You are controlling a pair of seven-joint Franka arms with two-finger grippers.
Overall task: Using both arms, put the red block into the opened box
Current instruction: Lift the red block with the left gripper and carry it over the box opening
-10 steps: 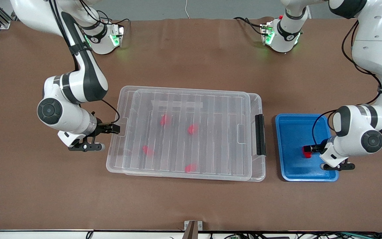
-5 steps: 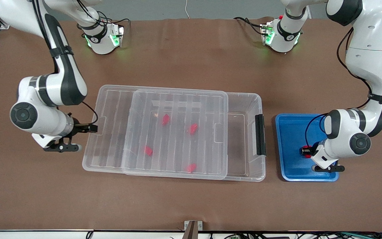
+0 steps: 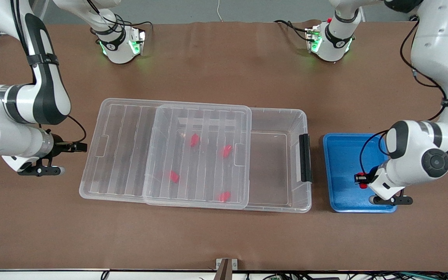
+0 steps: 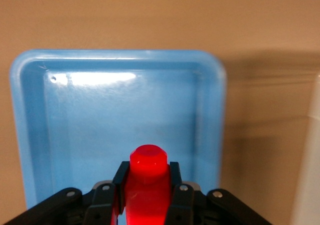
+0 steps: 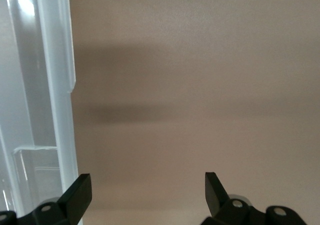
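A red block (image 4: 147, 175) is pinched between the fingers of my left gripper (image 4: 146, 172), nub end outward, above the blue tray (image 4: 50, 110). In the front view that left gripper (image 3: 360, 179) and red block (image 3: 361, 182) are over the part of the tray nearer the camera. The clear box (image 3: 301, 116) lies mid-table. Its ribbed lid (image 3: 126, 155) is slid toward the right arm's end, uncovering the end by the black latch (image 3: 305, 157). Several red blocks (image 3: 195, 140) lie inside under the lid. My right gripper (image 3: 80, 147) stands open at the lid's outer rim (image 5: 60, 110), with only table between its fingers.
The blue tray (image 3: 340, 155) sits beside the box's latch end, toward the left arm's end of the table. Brown table (image 3: 224, 241) surrounds the box and the tray. Both arm bases (image 3: 121, 46) stand along the table's edge farthest from the camera.
The lid has slid toward the right arm's end, following my right gripper, and part of the box is now uncovered. My left gripper has shut on the red block and lifted it from the tray.
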